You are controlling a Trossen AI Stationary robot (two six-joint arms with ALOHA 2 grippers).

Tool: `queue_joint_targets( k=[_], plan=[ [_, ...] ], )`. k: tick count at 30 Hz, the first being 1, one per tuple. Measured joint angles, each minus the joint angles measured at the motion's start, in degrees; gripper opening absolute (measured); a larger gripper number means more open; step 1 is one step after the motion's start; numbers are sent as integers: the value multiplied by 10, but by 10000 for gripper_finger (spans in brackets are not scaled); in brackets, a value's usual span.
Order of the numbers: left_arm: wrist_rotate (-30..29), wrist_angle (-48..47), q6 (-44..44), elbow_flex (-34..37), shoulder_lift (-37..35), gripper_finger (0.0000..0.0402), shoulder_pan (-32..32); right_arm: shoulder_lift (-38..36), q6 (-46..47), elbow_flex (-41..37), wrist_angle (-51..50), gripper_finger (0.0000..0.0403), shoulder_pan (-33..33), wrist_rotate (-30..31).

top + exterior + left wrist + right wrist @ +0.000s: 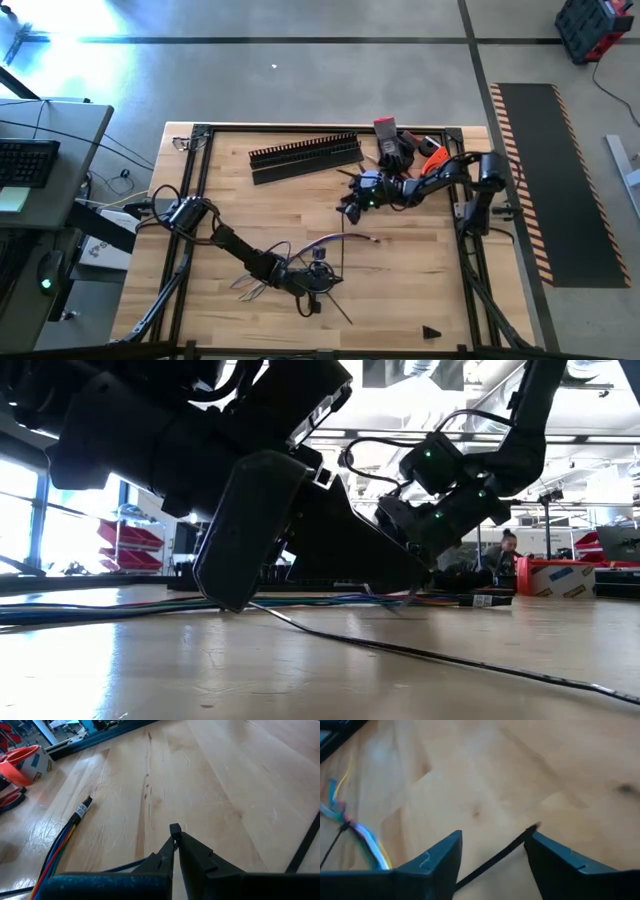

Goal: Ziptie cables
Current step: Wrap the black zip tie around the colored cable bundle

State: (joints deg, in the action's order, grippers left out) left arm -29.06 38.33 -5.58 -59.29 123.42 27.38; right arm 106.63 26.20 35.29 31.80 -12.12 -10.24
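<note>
One ziptie is already looped around the cables; the cables (325,243) lie on the counter (420,280); left hand (176,834) pressed together, right hand (492,852) spread around a black ziptie (495,857).

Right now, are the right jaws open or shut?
Open. The right gripper shows a wide gap, with a thin black zip tie lying between the jaws, untouched.

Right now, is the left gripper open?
No. In the left wrist view the left gripper has its two dark fingers pressed together, tips meeting above the wooden table.
</note>
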Motion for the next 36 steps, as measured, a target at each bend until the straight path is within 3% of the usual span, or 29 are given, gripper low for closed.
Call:
queue_joint_targets(
  k=[11,16,21,25,30,36],
  plan=[
    [-4,1,0,0,0,0,0,2,-57,-1,-6,73,37,9],
    [-33,12,-5,0,0,0,5,0,-83,-2,-6,10,69,70],
    [-85,-25,-28,9,-35,0,10,-7,-120,-3,-1,3,109,138],
    [-90,-28,-41,44,-100,0,-6,-20,-162,-4,-2,0,146,200],
    [-19,-20,-35,85,-169,0,-50,-30,-215,-12,38,0,179,278],
    [73,-8,12,113,-188,0,-98,-31,-284,-96,216,0,220,368]
  ],
)
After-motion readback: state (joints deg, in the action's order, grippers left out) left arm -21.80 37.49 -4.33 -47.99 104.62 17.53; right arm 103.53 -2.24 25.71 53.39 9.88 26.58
